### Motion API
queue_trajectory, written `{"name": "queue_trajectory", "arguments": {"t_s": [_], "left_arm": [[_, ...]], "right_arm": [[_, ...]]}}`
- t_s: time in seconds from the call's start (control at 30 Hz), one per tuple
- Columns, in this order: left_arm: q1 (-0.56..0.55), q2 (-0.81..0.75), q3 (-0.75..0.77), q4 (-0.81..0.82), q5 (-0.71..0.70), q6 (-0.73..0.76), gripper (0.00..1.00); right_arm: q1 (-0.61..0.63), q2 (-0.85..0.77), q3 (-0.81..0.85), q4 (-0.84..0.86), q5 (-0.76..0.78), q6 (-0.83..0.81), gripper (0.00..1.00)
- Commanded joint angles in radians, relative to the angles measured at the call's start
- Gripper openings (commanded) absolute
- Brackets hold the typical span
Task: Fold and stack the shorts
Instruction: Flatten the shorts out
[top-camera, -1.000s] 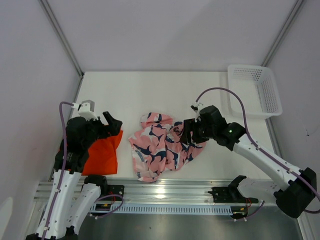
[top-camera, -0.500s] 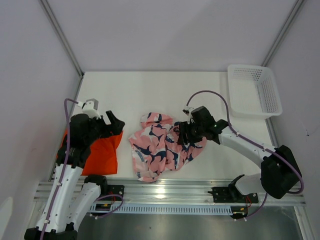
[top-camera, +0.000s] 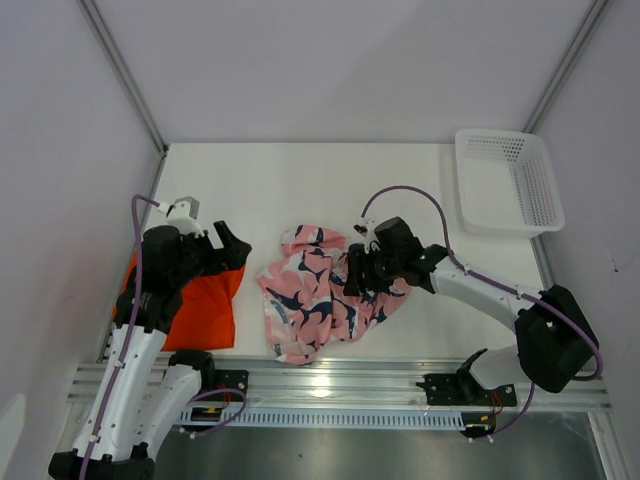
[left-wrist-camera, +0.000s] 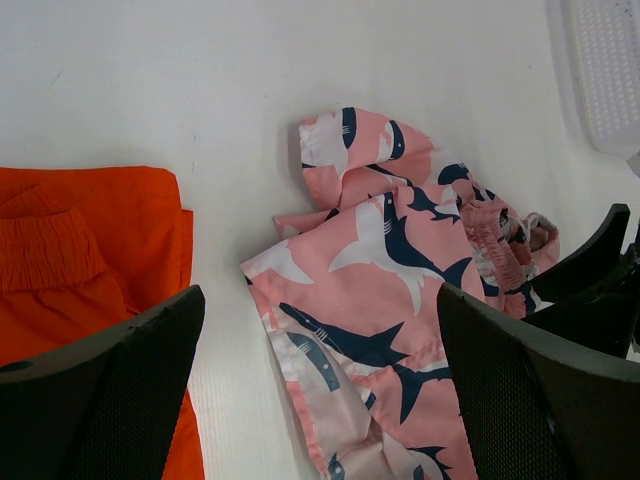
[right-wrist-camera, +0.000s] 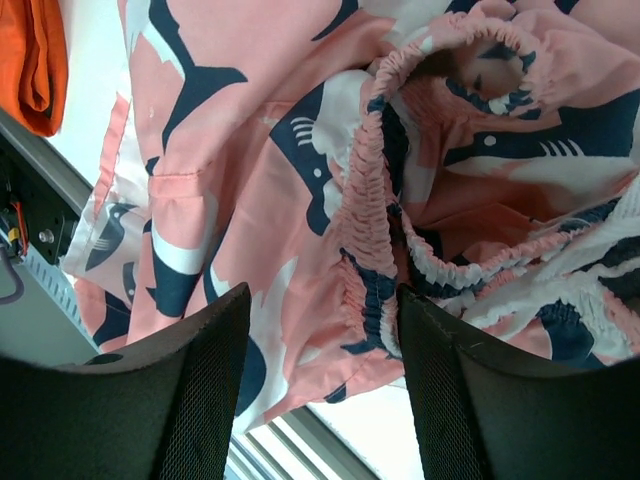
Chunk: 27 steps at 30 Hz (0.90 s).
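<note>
Two prs: pink shorts (top-camera: 318, 296) crumpled, shark print; orange shorts (top-camera: 204, 306) flat. L gripper (top-camera: 229, 247), R gripper (top-camera: 354, 274) unclenched.

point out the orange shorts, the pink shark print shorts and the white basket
orange shorts (top-camera: 205, 305), top external view, plain fabric on its right half
pink shorts (left-wrist-camera: 380, 280), left wrist view, middle of the crumpled fabric
white basket (top-camera: 500, 190), top external view, bare mesh floor

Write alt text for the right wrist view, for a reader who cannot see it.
Crumpled pink shorts with a navy and white shark print fill the view, their gathered waistband running down into the gap of the open right pincer. A bit of orange shorts shows at the top left corner.
</note>
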Motion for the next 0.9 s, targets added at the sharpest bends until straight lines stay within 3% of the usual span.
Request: {"name": "queue_trajectory", "arguments": {"t_s": [0.0,0.37,0.47,0.57,0.67,0.7,0.77,0.87], "left_arm": [[-0.001,0.001,0.014,0.019,0.019,0.011,0.99],[-0.001,0.007,0.013,0.024,0.021,0.011,0.99],[0.001,0.010,0.013,0.022,0.024,0.014,0.99],[-0.001,0.013,0.013,0.022,0.024,0.017,0.99],[-0.001,0.018,0.011,0.025,0.025,0.017,0.99],[-0.001,0.018,0.011,0.025,0.027,0.017,0.99],[-0.001,0.019,0.010,0.025,0.027,0.017,0.99],[-0.001,0.019,0.011,0.027,0.031,0.017,0.99]], "right_arm": [[-0.002,0.024,0.024,0.057,-0.008,-0.018,0.62],[-0.027,0.239,0.269,0.002,0.075,-0.037,0.60],[-0.028,0.277,0.308,-0.001,0.079,-0.038,0.54],[-0.028,0.316,0.331,-0.009,0.072,-0.035,0.41],[-0.030,0.336,0.338,-0.009,0.058,-0.033,0.23],[-0.030,0.334,0.340,-0.012,0.058,-0.030,0.12],[-0.030,0.316,0.335,-0.010,0.059,-0.027,0.03],[-0.044,0.264,0.340,-0.018,0.038,-0.026,0.00]]}}
